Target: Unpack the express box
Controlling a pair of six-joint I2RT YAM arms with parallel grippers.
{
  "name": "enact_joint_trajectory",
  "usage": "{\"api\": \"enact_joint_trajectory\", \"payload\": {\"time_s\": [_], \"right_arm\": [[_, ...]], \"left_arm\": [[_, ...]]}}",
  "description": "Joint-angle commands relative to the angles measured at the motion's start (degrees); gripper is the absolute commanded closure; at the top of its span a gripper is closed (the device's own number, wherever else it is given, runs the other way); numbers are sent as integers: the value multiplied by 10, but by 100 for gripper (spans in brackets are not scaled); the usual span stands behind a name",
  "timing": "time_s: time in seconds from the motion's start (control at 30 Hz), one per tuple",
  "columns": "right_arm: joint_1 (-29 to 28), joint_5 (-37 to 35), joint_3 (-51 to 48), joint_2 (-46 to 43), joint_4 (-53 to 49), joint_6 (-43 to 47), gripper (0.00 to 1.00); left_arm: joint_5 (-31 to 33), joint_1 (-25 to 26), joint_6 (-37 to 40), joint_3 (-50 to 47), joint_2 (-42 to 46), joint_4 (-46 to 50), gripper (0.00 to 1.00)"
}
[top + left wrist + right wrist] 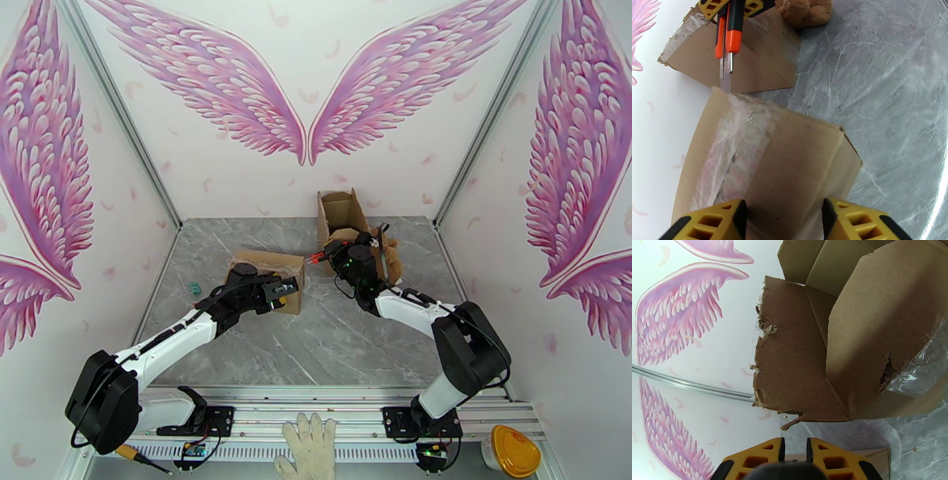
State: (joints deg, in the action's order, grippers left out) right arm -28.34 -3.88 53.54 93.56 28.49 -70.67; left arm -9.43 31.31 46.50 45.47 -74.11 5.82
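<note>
at centre-left of the top view, the taped box (265,264) lies on the grey table (332,339). the left gripper (784,215) is clamped across its near end, one yellow finger on each side. the right gripper (794,449) is clenched on an orange utility knife (728,35), whose blade tip meets the box's far edge at the tape seam, upper left of the left wrist frame. at upper centre stands a torn-open box (798,358), with a brown plush toy (805,12) beside it.
</note>
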Motion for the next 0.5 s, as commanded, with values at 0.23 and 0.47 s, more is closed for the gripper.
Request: {"api": "enact_joint_trajectory", "payload": {"time_s": [0.23,0.47], "right_arm": [[10,0,-16,-20,1,-3,100],[10,19,-3,-3,11,-8,100]], "left_arm": [[-11,6,-3,12,-14,50,45],[-12,7,-3,16,-18,50,45]]}}
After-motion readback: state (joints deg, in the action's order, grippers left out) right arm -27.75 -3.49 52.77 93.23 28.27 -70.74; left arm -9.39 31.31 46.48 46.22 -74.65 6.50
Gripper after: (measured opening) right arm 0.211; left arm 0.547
